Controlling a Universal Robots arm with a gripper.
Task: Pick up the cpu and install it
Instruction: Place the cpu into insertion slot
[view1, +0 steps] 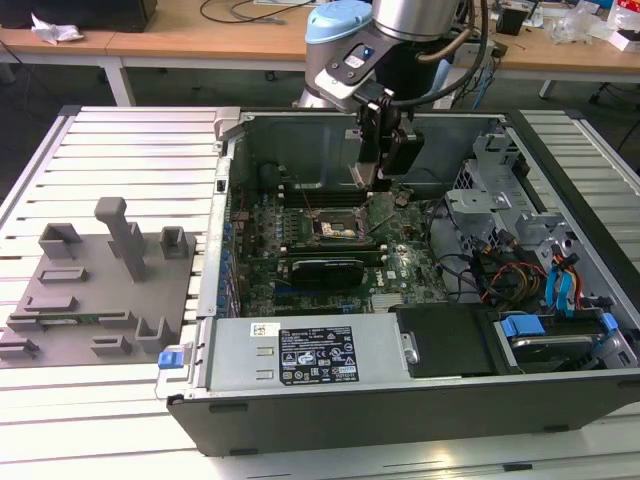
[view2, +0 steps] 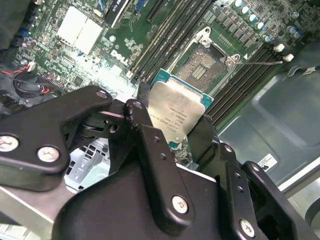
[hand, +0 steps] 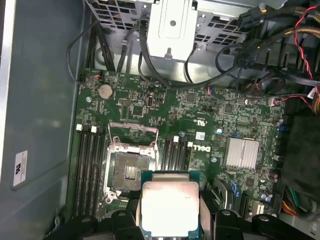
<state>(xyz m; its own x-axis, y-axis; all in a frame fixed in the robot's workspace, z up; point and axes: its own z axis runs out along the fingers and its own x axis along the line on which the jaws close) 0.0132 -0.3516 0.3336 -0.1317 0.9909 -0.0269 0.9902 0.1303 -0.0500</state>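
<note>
The cpu (view2: 179, 113) (hand: 169, 207) is a thin square chip with a pale silver top and a teal edge. My gripper (view2: 175, 125) (view1: 375, 185) is shut on it, black fingers (view2: 145, 125) pressing its two sides. It hangs above the green motherboard (hand: 200, 115) inside the open computer case (view1: 330, 400). The open cpu socket (hand: 129, 171) (view2: 204, 71) (view1: 335, 228) lies just beside and below the chip, its metal frame lifted. In the exterior view the gripper hovers slightly toward the view's right of the socket.
Memory slots (hand: 89, 165) flank the socket. A silver heatsink (hand: 242, 152), cable bundles (hand: 260, 65) and a drive cage (view1: 510, 200) crowd the case. A grey plastic tray (view1: 95, 290) with upright blocks sits on the slatted table at the exterior view's left.
</note>
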